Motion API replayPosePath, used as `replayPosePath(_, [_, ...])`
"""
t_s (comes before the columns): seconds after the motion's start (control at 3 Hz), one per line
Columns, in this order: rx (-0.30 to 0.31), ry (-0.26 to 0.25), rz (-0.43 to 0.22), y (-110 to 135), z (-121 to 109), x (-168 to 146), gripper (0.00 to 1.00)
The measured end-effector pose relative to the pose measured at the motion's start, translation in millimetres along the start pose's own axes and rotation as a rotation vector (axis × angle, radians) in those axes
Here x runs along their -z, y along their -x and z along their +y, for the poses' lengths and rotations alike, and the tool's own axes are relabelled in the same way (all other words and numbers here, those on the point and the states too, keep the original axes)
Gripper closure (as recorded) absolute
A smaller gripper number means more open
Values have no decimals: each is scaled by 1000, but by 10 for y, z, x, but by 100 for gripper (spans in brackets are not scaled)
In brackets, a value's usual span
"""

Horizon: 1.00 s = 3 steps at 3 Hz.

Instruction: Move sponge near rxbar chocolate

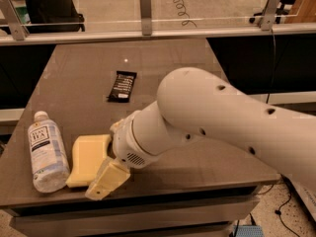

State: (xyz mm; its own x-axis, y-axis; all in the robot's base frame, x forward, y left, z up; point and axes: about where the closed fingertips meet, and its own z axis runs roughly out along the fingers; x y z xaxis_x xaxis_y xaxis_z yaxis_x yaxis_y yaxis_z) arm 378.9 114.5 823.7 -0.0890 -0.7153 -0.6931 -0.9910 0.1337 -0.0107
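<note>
The pale yellow sponge (88,157) lies flat near the table's front left edge. The rxbar chocolate (122,86), a flat black bar with white lettering, lies farther back near the middle of the table, well apart from the sponge. My gripper (106,179) hangs from the big white arm at the sponge's front right corner, low over the table and overlapping the sponge's edge. It does not hold the sponge yet; whether it touches it does not show.
A clear bottle with a white label (47,152) lies on its side just left of the sponge. The brown table (197,58) ends close in front of the gripper. A rail with posts (145,6) runs behind the table.
</note>
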Motion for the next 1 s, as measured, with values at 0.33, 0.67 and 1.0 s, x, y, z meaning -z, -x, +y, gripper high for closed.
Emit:
replayPosePath(0.33, [-22,-2,3,-22,30,-34,41])
replayPosePath(0.67, [-55,-20,0,-71,-13,43,63])
replayPosePath(1.0, [-101,-81,-2,-207,-202,281,87])
